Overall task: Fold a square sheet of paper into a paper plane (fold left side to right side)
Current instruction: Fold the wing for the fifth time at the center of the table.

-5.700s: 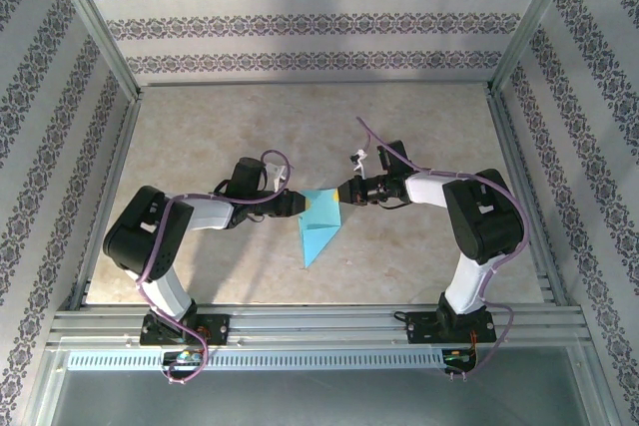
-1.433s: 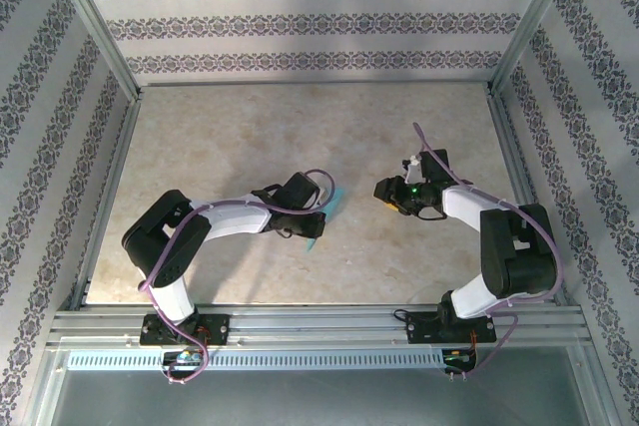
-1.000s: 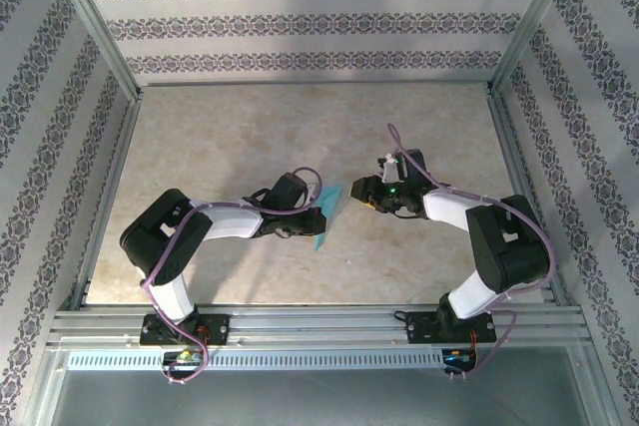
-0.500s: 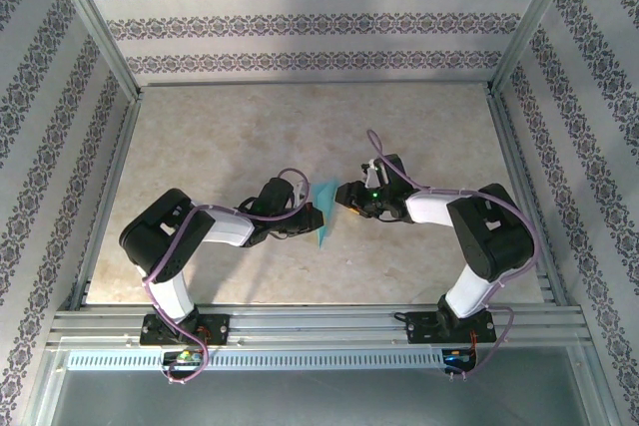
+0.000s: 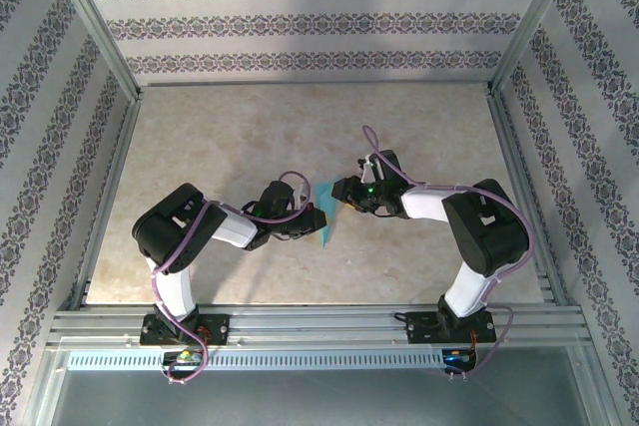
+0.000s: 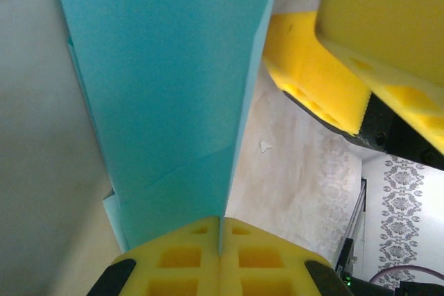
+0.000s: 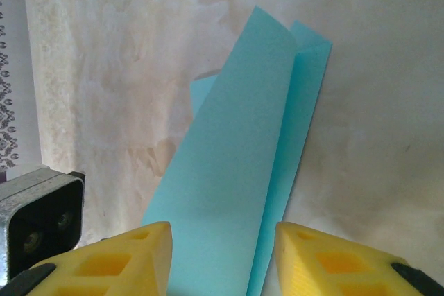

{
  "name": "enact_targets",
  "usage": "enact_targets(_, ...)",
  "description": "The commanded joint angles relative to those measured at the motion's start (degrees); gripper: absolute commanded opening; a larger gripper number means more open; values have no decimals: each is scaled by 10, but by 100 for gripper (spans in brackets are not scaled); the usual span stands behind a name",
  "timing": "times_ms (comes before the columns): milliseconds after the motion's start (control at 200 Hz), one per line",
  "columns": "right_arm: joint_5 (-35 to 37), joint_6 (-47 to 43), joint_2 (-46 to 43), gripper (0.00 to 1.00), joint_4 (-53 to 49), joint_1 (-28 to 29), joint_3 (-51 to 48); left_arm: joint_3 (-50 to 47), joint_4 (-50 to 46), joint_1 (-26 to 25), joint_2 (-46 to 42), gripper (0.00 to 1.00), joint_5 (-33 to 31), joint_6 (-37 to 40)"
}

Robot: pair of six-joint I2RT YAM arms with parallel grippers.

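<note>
Top external, from the near edge outward: what do you see?

— 2 arm bases on the metal rail (image 5: 319, 331). The left arm (image 5: 185, 236) and right arm (image 5: 479, 231) both bend inward over the marbled counter (image 5: 230, 137).

And where they meet?

— The cyan paper (image 5: 323, 214), folded to a narrow strip, is near the middle of the counter. The left pincer (image 5: 312, 218) reaches it from the left. The right pincer (image 5: 342, 192) comes in from the right at the strip's far end. I cannot tell whether the strip touches the counter.

Does the left pincer have hold of it?

— Yes. In the left wrist view its 2 yellow fingers (image 6: 173, 261) are pressed together with the paper's edge pinched in the seam between them. The paper runs away from the camera as a long panel with a slanted crease near the grip. Past it, on the right, the right pincer's yellow fingers (image 6: 319, 74) are close beside the paper's edge.

And the right pincer?

— In the right wrist view its jaws stand partway apart, and the paper, 2 overlapping layers, lies between the 2 fingers (image 7: 118, 258). It isn't clamped. I cannot tell whether either pad touches it.

Farthest back?

— The striped, patterned back wall (image 5: 319, 22).
</note>
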Motion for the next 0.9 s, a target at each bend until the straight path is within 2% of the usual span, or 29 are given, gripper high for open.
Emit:
enact_targets(0,13,3,13,43,2,9,15,-7,39,8,9,0,8,-13)
enact_targets(894,32,-8,49,43,-28,24,43,-7,74,8,33,0,11,-32)
